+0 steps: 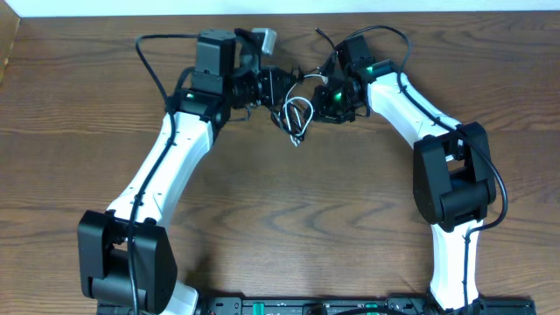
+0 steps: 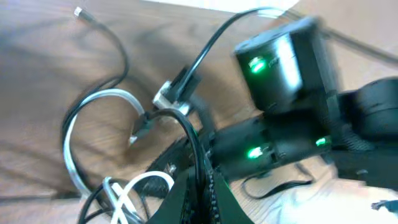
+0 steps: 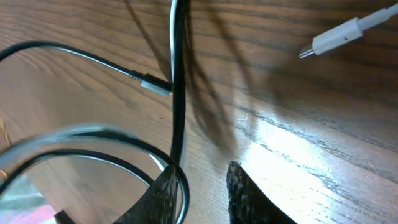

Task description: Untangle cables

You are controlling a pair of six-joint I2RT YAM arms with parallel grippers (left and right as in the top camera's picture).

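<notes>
I'm clamping the thin black cord (image 2: 194, 134) tight in my left claw (image 2: 200, 183), probably as an anchor, mid far edge of the wooden table (image 1: 289, 210). The right claw (image 3: 202, 186) is hanging narrowly parted, gripping nothing. The thin white cord (image 2: 66, 149) is looping alongside.

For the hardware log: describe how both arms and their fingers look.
The left arm and right arm have white link shells with bulky black joint housings. Thin black cables run along them. The right wrist shows green lights. The fingers are black and textured.
</notes>
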